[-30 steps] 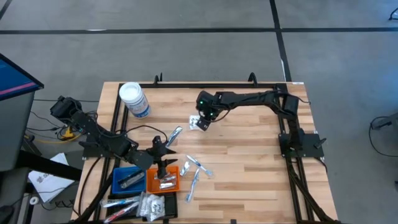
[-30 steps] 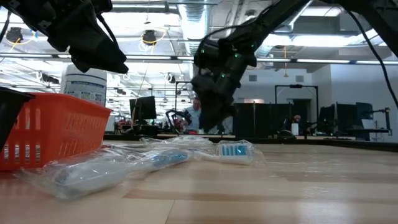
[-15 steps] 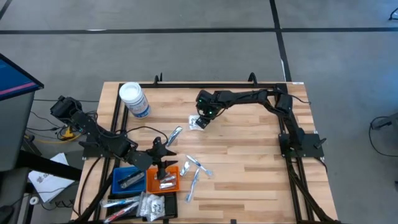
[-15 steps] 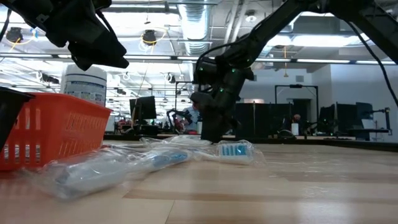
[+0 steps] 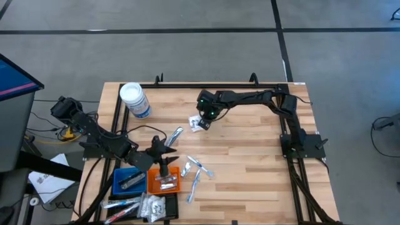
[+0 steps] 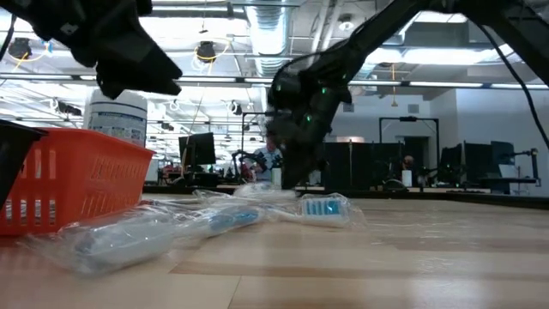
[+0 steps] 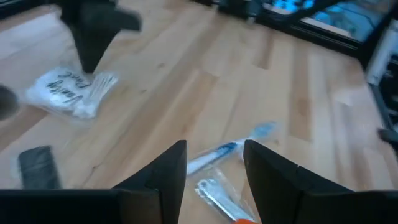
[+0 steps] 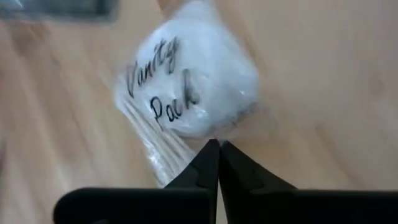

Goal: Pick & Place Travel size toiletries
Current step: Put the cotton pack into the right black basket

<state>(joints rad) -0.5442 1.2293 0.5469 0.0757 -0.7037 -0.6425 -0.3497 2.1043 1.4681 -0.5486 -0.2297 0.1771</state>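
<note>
A white packet (image 8: 189, 93) in a clear wrapper, printed "Vanity Pack", lies flat on the wooden table (image 5: 250, 156) left of its middle (image 5: 199, 123). My right gripper (image 8: 217, 152) stands over it, pointing steeply down, shut at its wrapper. My left gripper (image 7: 214, 165) hovers open above the orange tray (image 5: 164, 181) at the near left, with nothing between its fingers. A wrapped toothbrush (image 7: 227, 152), a slim silvery tube (image 5: 175, 135) and other small wrapped items (image 5: 203, 167) lie loose on the table. My right gripper pinches the clear wrapper's edge (image 8: 233, 127) between its two shut fingertips. The fingers come from above, slanting steeply down. The packet still lies flat on the table.
A white jar with a white lid (image 5: 135, 100) stands at the far left. The blue tray (image 5: 128, 180) and the black tray (image 5: 156, 205) sit by the orange one at the near left, each holding small items. The table's right half is bare wood.
My right gripper has sunk a little onto the white packet and shut its fingers at the wrapper. The packet has stayed where it was.
</note>
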